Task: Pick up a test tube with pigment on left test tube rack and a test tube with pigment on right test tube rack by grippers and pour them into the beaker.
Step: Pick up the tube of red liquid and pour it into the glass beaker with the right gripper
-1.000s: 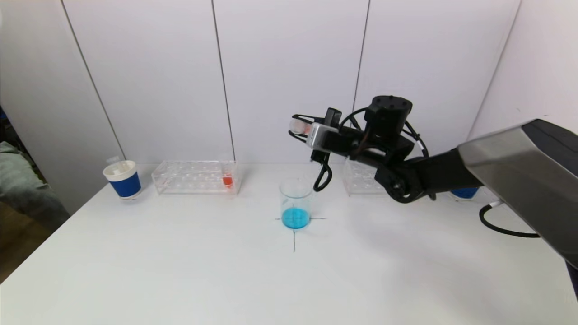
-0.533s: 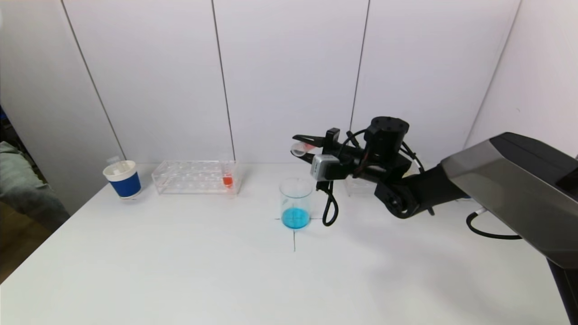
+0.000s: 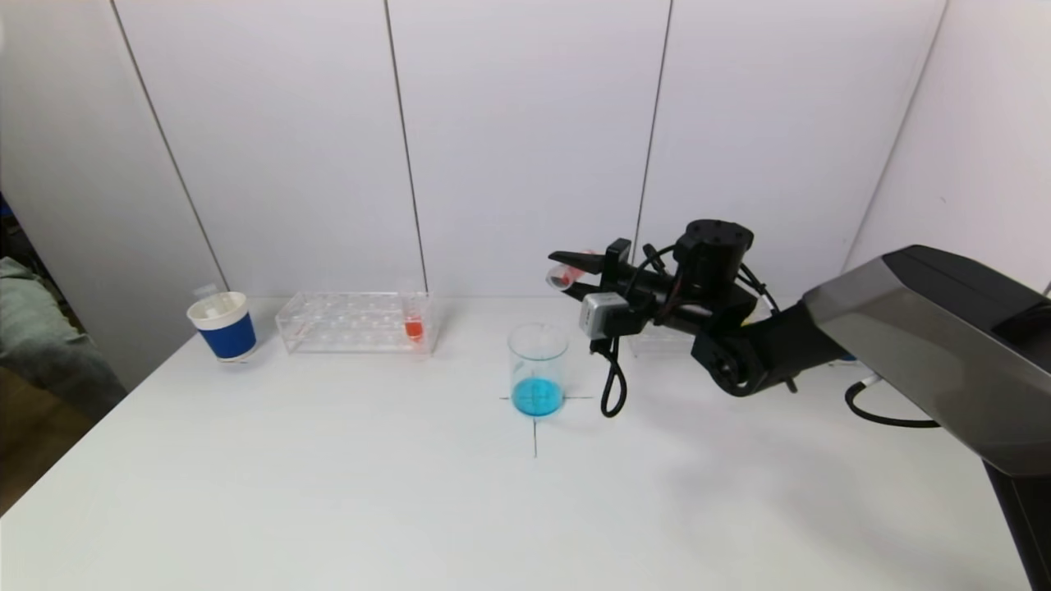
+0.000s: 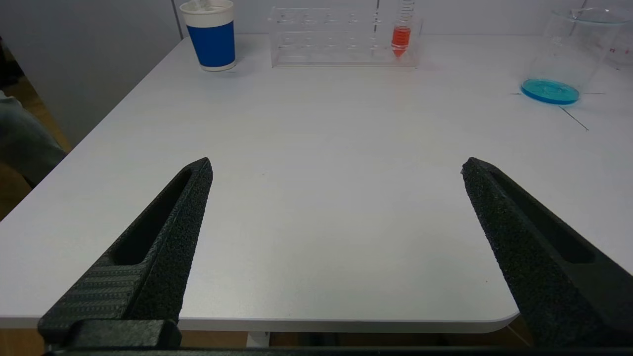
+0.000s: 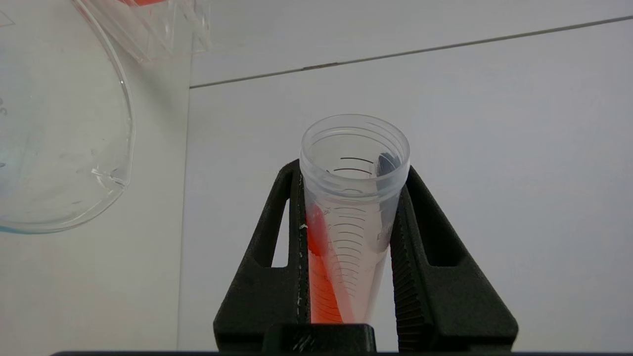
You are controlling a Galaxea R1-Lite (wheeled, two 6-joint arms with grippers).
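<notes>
While tilted, right hand [image 3: 571,274] clamps test tube [image 5: 349,217].

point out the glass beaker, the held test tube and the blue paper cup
clear glass beaker with blue liquid [image 3: 538,365]: head view, wall
clear plastic test tube with orange pigment [image 5: 348,222]: right wrist view, body
blue paper cup [image 3: 228,332]: head view, side

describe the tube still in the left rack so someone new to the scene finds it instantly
Start at the clear left rack against the back wall, between the blue paper cup and the beaker. The test tube stands upright at the rack's end nearest the beaker. It is the only tube there, with orange-red liquid in its tip.
</notes>
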